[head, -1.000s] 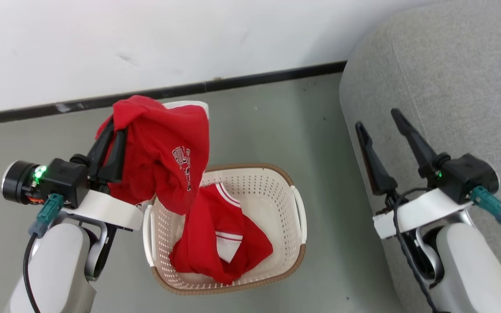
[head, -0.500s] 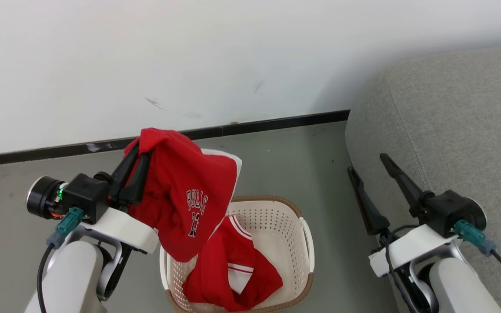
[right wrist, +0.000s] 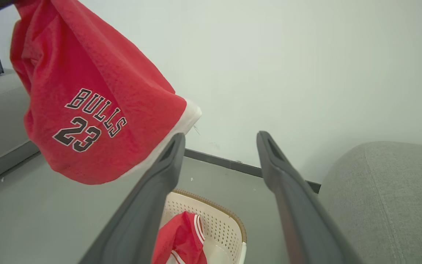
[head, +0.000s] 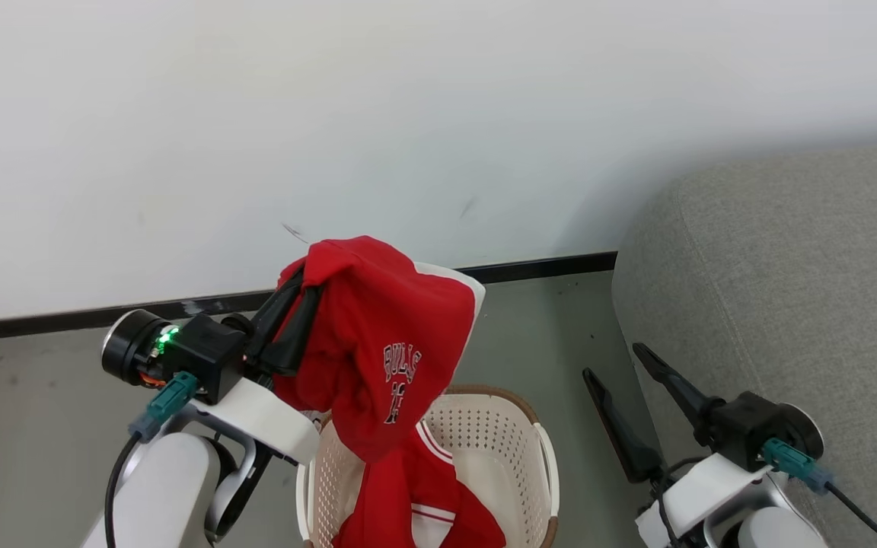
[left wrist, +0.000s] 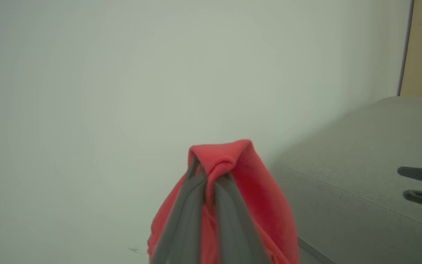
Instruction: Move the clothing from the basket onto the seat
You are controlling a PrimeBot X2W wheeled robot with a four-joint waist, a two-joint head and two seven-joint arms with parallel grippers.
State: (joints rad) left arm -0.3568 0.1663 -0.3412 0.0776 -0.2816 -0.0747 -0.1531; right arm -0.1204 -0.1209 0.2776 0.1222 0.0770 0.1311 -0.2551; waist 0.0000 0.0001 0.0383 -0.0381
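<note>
Red cloth is pinched between the two dark fingers of the left hand (head: 303,280), which are pressed together on a fold at the top of a bright red soft garment (head: 385,335). From that fold the garment hangs free in the air. It has a broad white band along its far edge and "BULLS 23" printed in black figures outlined in white. It hangs above the oval cream plastic basket (head: 518,449) and, in the right wrist view, clear of it. The basket is a perforated tub with a brown woven-look rim and a white side handle, standing on the grey floor (head: 27,426). Inside it lies a second red garment (head: 408,506) with thin white stripes and a red-and-white ribbed edge. Further right, the right hand (head: 613,361) holds nothing, its long fingers spread wide apart, just beside the rounded edge of the grey woven-fabric sofa seat (head: 789,304). A white wall (head: 408,114) with a black skirting strip (head: 537,268) stands behind.
</note>
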